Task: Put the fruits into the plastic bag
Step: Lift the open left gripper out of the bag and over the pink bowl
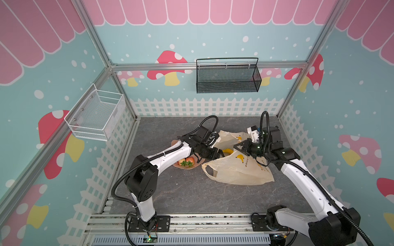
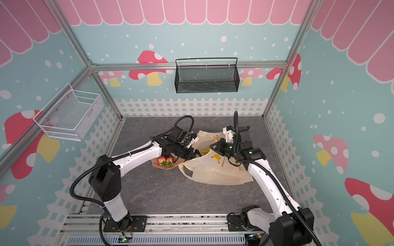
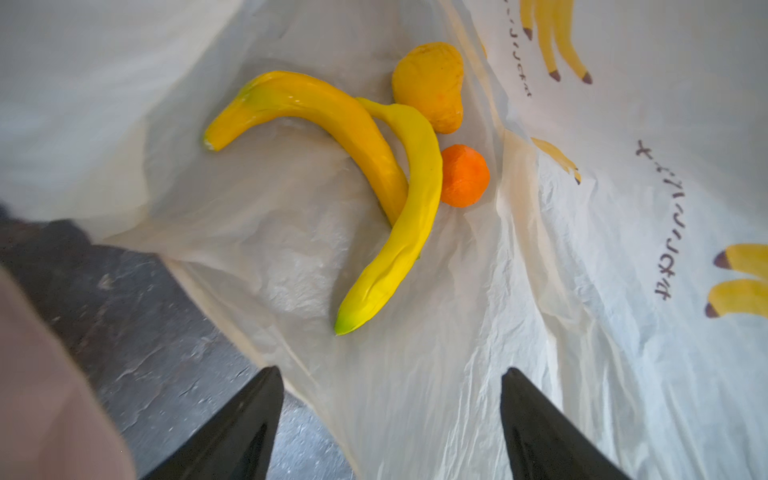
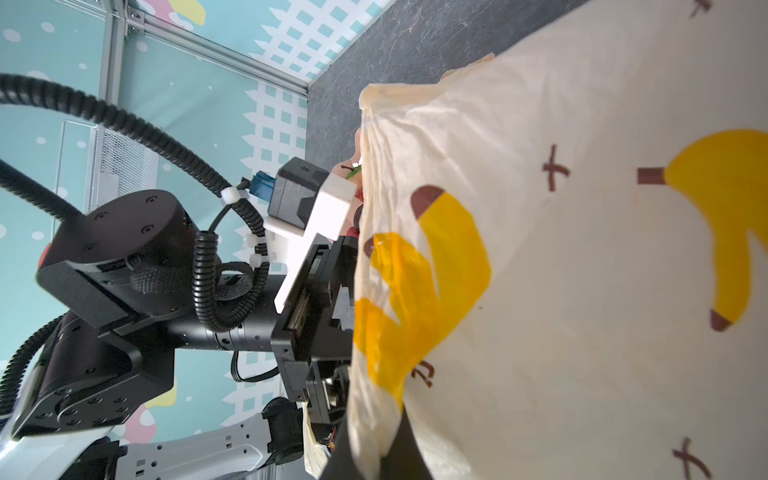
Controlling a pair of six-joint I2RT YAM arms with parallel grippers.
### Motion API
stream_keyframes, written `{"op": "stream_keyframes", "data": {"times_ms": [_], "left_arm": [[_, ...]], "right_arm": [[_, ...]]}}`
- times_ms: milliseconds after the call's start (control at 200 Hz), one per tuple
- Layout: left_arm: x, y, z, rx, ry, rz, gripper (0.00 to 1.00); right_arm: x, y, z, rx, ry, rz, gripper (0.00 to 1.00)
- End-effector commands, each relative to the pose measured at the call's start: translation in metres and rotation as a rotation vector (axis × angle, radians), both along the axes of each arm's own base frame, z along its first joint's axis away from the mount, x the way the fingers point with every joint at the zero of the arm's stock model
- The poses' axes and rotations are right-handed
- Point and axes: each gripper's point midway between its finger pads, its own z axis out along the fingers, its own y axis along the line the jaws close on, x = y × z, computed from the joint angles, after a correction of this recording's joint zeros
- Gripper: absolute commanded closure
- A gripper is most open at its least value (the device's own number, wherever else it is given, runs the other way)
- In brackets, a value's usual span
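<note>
Left tool (image 3: 390, 376) gaping empty at mouth of plastic bag (image 1: 241, 170); right tool (image 1: 237, 147) clamped on bag's upper rim; strawberries (image 1: 187, 161) just behind left tool, on dish (image 1: 196, 166), nearer that arm.

Left hand (image 3: 390, 376) spread wide, tilted down; right hand (image 1: 236, 147) clamped shut, arms extended
</note>
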Motion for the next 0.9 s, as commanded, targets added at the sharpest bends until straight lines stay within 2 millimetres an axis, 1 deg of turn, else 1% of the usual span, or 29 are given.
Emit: {"op": "stream_keyframes", "data": {"times_ms": [0, 170, 230, 345, 455, 565, 685, 825, 896], "left_arm": [[0.006, 0.026, 0.009, 0.013, -0.03, 0.039, 0.17], [0.018, 0.065, 0.009, 0.077, -0.032, 0.146, 0.18], [0.024, 0.081, 0.006, 0.137, -0.041, 0.206, 0.18], [0.029, 0.111, -0.003, 0.253, -0.022, 0.285, 0.19], [0.03, 0.131, -0.006, 0.357, -0.016, 0.323, 0.2], [0.03, 0.138, -0.006, 0.394, -0.005, 0.338, 0.2], [0.032, 0.138, -0.007, 0.403, 0.007, 0.341, 0.21], [0.03, 0.137, -0.013, 0.41, 0.032, 0.338, 0.23], [0.03, 0.137, -0.019, 0.423, 0.045, 0.34, 0.24]], "right_arm": [[0.0, 0.001, 0.005, 0.002, -0.012, -0.008, 1.0], [0.001, 0.0, 0.007, 0.0, -0.013, -0.015, 1.0], [0.002, 0.001, 0.007, 0.0, -0.014, -0.015, 1.0], [0.003, 0.001, 0.008, 0.001, -0.014, -0.016, 1.0], [0.004, 0.001, 0.008, 0.0, -0.013, -0.015, 1.0], [0.005, 0.002, 0.006, -0.001, -0.008, -0.015, 1.0], [0.006, 0.002, 0.006, -0.002, -0.008, -0.015, 1.0], [0.005, 0.002, 0.006, -0.002, -0.009, -0.015, 1.0], [0.005, 0.001, 0.004, -0.003, -0.004, -0.015, 1.0]]}}
